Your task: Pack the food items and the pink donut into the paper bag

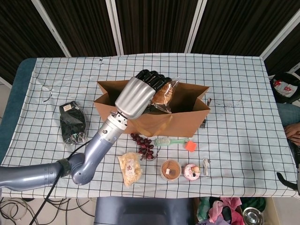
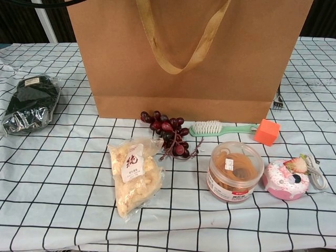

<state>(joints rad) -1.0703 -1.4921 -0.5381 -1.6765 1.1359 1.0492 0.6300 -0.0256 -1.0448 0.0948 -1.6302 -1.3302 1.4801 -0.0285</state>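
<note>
Dark slatted panels close off the back of the scene, and in front of them a worktop [image 1: 243, 75] under a white cloth with a black grid carries everything. In the head view the left hand [image 1: 140, 91] hangs over the open mouth of the paper bag [image 1: 187, 123], fingers clamped on a wrapped bun [image 1: 164, 96] in clear film that sits just above the opening, toward its middle. The right hand barely shows at the frame's right edge, too little to tell whether its fingers are apart or together. To do this step well, the bun should be lowered inside the walls before the fingers part, clear of the handles and the near rim, since a nudge could fold or tip the bag. In the chest view neither hand appears; the bag's front wall fills the upper frame and the waiting items lie before it: a dark foil packet [image 2: 30, 104] far left, a snack pouch [image 2: 135, 176], grapes [image 2: 168, 134], a lidded tub [image 2: 234, 170] and the pink donut [image 2: 286, 179] at right. A green brush [image 2: 220, 128], an orange block [image 2: 266, 131] and a white cable [image 2: 315, 173] lie among them and look like non-food to leave out.
</note>
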